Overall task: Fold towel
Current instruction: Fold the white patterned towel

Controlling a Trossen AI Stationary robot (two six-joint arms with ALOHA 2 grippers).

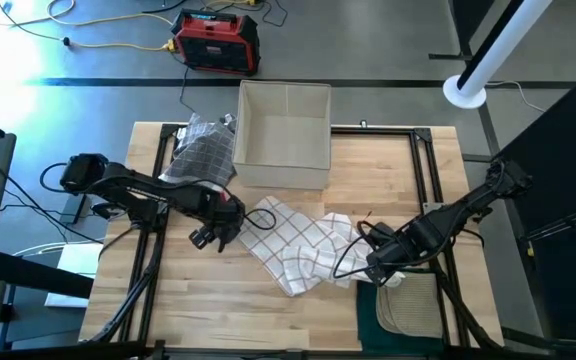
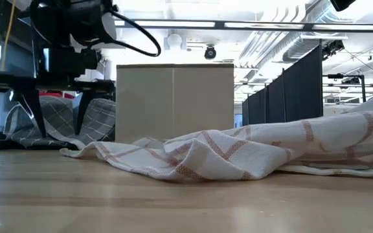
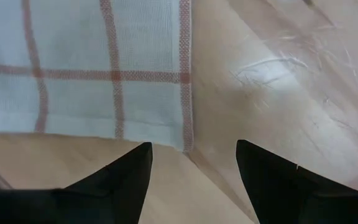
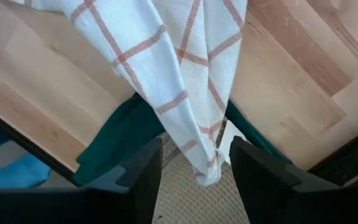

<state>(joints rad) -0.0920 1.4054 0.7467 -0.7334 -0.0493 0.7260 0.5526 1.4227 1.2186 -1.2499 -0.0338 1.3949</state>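
Towel corner lies bunched between the right gripper's (image 4: 191,168) open fingers; the left gripper (image 3: 191,165), spread open and empty, hovers just over another corner. Crumpled mid-table, the checked towel (image 1: 293,245) looks light and limp, best pinched at corners.

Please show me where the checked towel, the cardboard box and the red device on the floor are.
checked towel (image 1: 298,248): high view, middle of the crumpled cloth.
cardboard box (image 1: 284,172): high view, its near outer wall.
red device (image 1: 217,42): high view, centre of its top face.
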